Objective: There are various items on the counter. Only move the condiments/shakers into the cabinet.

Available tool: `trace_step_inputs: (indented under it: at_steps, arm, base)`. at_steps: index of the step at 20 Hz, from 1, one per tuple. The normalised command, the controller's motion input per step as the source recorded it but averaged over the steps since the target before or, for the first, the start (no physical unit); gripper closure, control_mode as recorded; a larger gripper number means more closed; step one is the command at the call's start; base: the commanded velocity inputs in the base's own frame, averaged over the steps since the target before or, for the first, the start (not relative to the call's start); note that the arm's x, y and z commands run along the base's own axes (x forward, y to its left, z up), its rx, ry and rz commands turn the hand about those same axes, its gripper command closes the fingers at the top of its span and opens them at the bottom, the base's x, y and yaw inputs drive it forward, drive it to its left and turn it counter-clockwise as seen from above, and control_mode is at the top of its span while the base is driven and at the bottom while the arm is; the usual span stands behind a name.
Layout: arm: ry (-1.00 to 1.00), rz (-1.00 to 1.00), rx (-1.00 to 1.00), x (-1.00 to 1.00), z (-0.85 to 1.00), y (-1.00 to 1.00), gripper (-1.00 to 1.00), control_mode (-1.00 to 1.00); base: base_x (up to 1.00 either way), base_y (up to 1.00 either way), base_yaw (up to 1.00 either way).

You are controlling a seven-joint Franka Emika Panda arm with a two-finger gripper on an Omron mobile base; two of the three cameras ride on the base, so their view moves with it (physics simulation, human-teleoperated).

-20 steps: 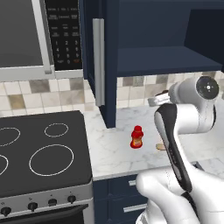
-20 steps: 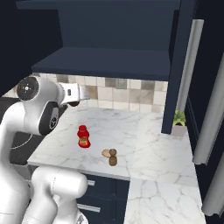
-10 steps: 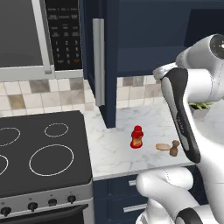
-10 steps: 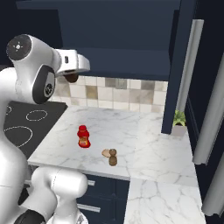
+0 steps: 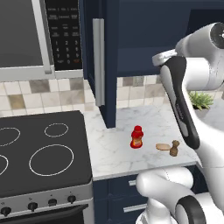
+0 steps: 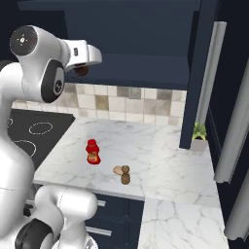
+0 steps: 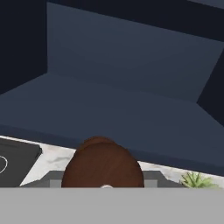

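Note:
My gripper (image 6: 82,67) is raised in front of the open navy cabinet (image 6: 136,63) and is shut on a brown wooden shaker (image 6: 81,71). The hand view has the shaker's rounded top (image 7: 103,164) low in the middle, with the bare cabinet shelf (image 7: 109,109) just beyond it. The red squeeze bottle (image 5: 137,137) (image 6: 92,151) stands upright on the white marble counter (image 5: 113,153). A dark pepper mill (image 5: 174,148) (image 6: 125,176) stands near the front edge, next to the flat tan disc (image 5: 163,147) (image 6: 117,169).
The cabinet door (image 5: 107,65) stands open with its long silver handle (image 5: 98,61) towards me. A black stovetop (image 5: 39,153) lies left of the counter, under a microwave (image 5: 39,35). A potted plant (image 6: 198,132) sits at the back right.
The arm has lifted the wooden shaker from just above the counter up to the level of the cabinet shelf. The bottle, the mill and the disc have stayed put.

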Motion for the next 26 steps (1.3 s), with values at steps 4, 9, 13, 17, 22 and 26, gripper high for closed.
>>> trace_step_inputs:
  at_steps: [4, 9, 13, 17, 22, 26]
  arm:
    - [0.0, 0.0, 0.0, 0.63, -0.04, 0.0, 1.0, -1.0]
    - [0.0, 0.0, 0.0, 0.08, 0.0, 0.0, 1.0, -1.0]
    - [0.0, 0.0, 0.0, 0.21, -0.13, 0.0, 1.0, -1.0]
    - [0.0, 0.0, -0.02, 0.26, -0.31, 0.0, 1.0, -1.0]
    - [0.01, 0.0, -0.01, 0.34, -0.32, 0.0, 1.0, -1.0]
    - [0.05, 0.0, 0.0, 0.53, -0.12, 0.0, 1.0, -1.0]
  base:
    - [0.0, 0.0, 0.0]
    - [0.0, 0.0, 0.0]
    - [0.0, 0.0, 0.0]
    - [0.0, 0.0, 0.0]
    - [0.0, 0.0, 0.0]
    - [0.0, 0.0, 0.0]
